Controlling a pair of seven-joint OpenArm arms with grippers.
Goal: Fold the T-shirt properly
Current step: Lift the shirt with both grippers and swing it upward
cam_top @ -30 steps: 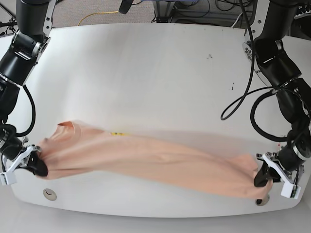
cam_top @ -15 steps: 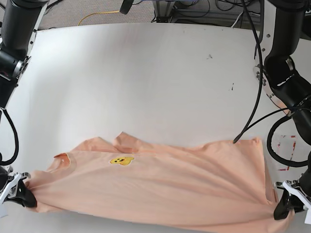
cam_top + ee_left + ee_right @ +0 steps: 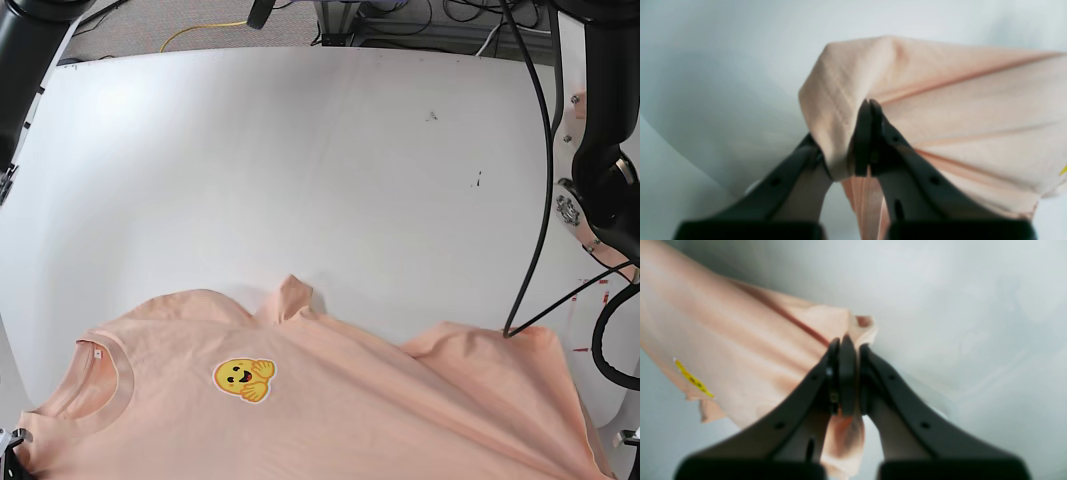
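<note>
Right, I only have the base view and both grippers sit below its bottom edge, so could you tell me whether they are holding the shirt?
Observer: Yes. In the left wrist view the left gripper is shut on a bunched fold of the T-shirt.
Operator: Thank you. And the other side?
Observer: In the right wrist view the right gripper is shut too, pinching a corner of the cloth, with a small flap poking out past its tips.
Operator: Does any cloth hang below the grips?
Observer: Yes, in both wrist views a strip of fabric hangs down between the fingers.
</note>
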